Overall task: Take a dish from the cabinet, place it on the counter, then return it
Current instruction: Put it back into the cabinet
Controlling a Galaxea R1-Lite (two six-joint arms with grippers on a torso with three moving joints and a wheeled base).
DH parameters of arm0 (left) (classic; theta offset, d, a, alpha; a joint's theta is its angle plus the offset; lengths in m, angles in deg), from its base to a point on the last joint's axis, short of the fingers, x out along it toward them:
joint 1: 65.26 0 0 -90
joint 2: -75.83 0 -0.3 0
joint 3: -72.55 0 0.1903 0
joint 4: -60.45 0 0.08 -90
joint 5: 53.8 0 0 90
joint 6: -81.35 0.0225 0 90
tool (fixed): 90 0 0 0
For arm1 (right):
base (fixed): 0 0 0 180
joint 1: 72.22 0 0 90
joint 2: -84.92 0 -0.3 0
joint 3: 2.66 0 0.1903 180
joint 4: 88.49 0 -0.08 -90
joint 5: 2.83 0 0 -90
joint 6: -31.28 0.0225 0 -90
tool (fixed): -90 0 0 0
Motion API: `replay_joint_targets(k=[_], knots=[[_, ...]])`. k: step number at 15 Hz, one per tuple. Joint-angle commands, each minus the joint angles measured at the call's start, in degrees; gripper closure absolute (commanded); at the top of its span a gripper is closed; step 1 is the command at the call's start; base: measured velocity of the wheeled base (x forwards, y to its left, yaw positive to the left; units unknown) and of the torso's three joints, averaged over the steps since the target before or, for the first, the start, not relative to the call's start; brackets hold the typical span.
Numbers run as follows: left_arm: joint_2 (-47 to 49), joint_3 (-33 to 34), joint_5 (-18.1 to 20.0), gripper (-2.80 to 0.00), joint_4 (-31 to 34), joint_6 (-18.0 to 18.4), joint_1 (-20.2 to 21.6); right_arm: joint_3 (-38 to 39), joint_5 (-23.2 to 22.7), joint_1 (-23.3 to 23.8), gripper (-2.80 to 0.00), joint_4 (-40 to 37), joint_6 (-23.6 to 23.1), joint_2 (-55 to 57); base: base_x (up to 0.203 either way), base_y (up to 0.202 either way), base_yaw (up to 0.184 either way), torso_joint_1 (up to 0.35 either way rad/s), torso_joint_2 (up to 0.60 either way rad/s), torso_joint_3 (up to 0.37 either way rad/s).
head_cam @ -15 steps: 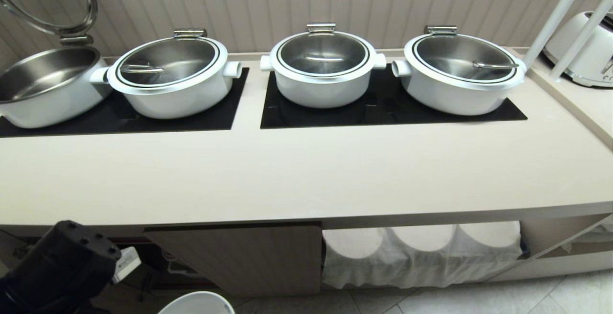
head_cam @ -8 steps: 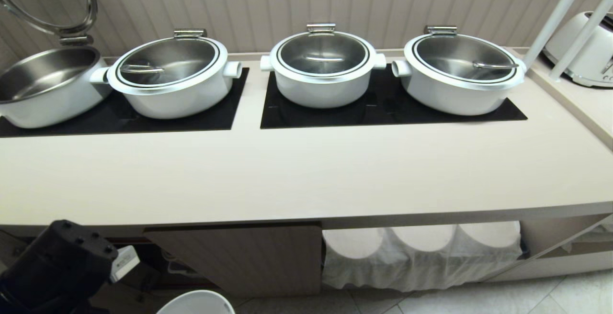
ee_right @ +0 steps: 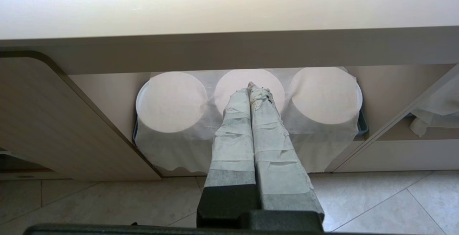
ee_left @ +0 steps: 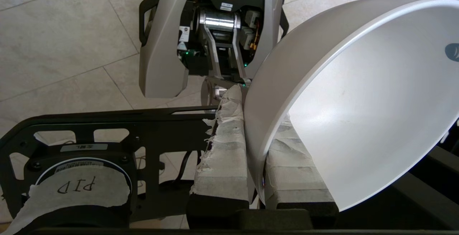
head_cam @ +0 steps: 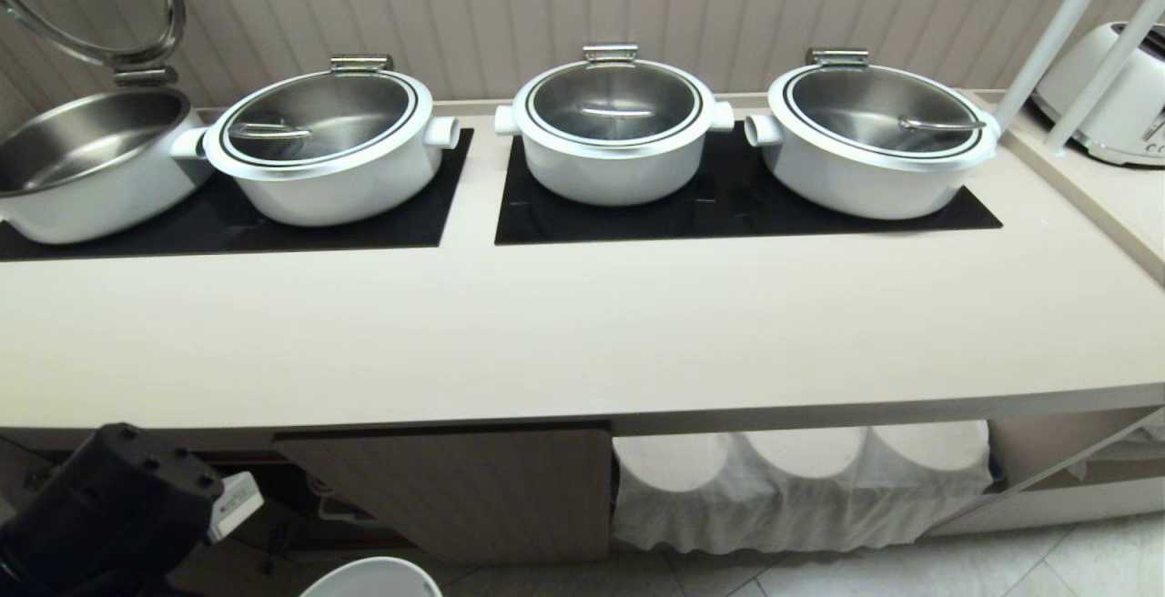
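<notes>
The left end effector (ee_left: pixel 256 177) was clenched on the rim of the small round plain white ceramic bowl (ee_left: pixel 358 109), one taped finger inside the wall and one outside, so the bowl hung tipped with its hollow facing sideways. In the head view only a sliver of that bowl (head_cam: pixel 373 577) showed at the bottom edge, low in front of the beige wood-grain cabinet door (head_cam: pixel 473 488) and below the front lip of the long smooth beige table (head_cam: pixel 582 333). The left arm's black housing (head_cam: pixel 109 506) sat in the lower left corner, beside the open dark part of the cabinet.

The table therefore lay above and ahead of the held bowl, and the overhanging front edge looked like the thing to clear first. The broad bare strip in front of the four white pots (head_cam: pixel 614 137) offered ample room for setting down.

The right end effector (ee_right: pixel 252 95) pointed at the cloth-covered niche (ee_right: pixel 247 120), its taped fingers pressed together on nothing, farther from the bowl.
</notes>
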Motion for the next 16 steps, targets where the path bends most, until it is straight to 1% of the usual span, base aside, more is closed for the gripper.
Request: replay_joint_targets(k=[1, 16], knots=[[-0.5, 0.1, 0.1, 0.00, 0.5, -0.4, -0.1, 0.0, 0.0, 0.0, 0.00, 0.0, 0.0, 0.1, 0.000, 0.000, 0.000, 0.000, 0.00, 0.000], [-1.3, 0.1, 0.0, 0.00, 0.6, -0.5, 0.3, 0.0, 0.0, -0.1, 0.00, 0.0, 0.0, 0.1, 0.000, 0.000, 0.000, 0.000, 0.00, 0.000]])
